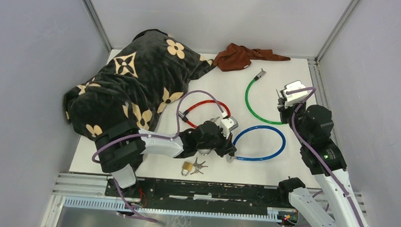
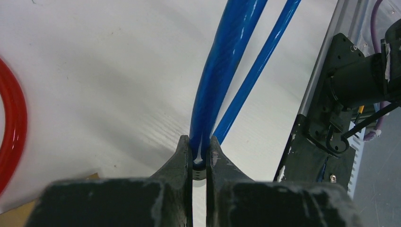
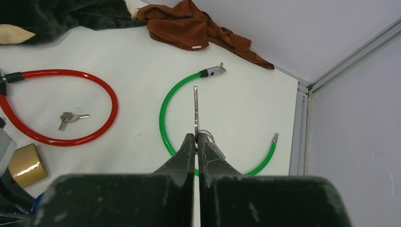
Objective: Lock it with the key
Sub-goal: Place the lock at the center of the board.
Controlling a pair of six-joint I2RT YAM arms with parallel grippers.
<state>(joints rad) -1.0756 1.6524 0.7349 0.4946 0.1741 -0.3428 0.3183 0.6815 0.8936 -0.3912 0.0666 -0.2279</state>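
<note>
Pinching the key (image 3: 195, 105), right gripper (image 3: 196, 138) is fully closed, well apart from the blue cable (image 2: 229, 52) that the left gripper (image 2: 199, 155) clamps. Thin grip: key may twist on insertion.

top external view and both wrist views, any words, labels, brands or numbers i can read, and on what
No readable text anywhere.
Small white tag on the rust-brown cloth: too small to read.
Brass padlock: any marking too small to read.

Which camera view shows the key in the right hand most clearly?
The right wrist view: the key sticks out straight from the shut right hand, close and sharp. The top external view is too far to make it out; the left wrist view does not show it.
</note>
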